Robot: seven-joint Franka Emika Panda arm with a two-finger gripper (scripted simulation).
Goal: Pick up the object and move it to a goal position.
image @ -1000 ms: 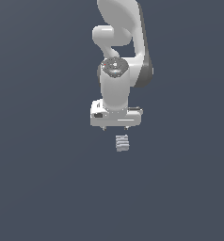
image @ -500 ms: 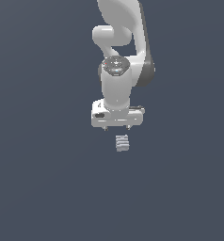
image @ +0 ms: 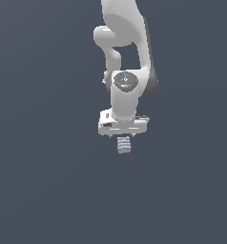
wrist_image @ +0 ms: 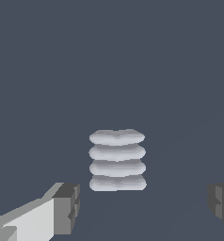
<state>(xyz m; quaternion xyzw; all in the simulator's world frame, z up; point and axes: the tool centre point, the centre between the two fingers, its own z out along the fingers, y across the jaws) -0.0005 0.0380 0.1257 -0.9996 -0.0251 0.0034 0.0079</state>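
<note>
One object (image: 123, 144) in play, small ridged pale grey piece lying on the dark worktop (image: 48, 190), just below the end effector (image: 122, 135) in the exterior view. Wrist view shows the same object (wrist_image: 117, 160) as a stack of four rounded layers, sitting between the two dark fingertips (wrist_image: 67, 207) but touching neither. End effector is spread wide, nothing clamped, gap much wider than the piece. Versus a second ago and half a second ago, arm has eased down a little, hand closer over the piece; object itself has not shifted. Fingers were apart then too as far as can be told. Judgement: approach phase nearly finished, grasp not yet made, lift and carry to goal all still to do. Goal position not marked anywhere in view. Next likely needs a bit more descent so pads straddle the ridged sides, then close. Risk: ridged sides may slip if pinched high on the top layer
</note>
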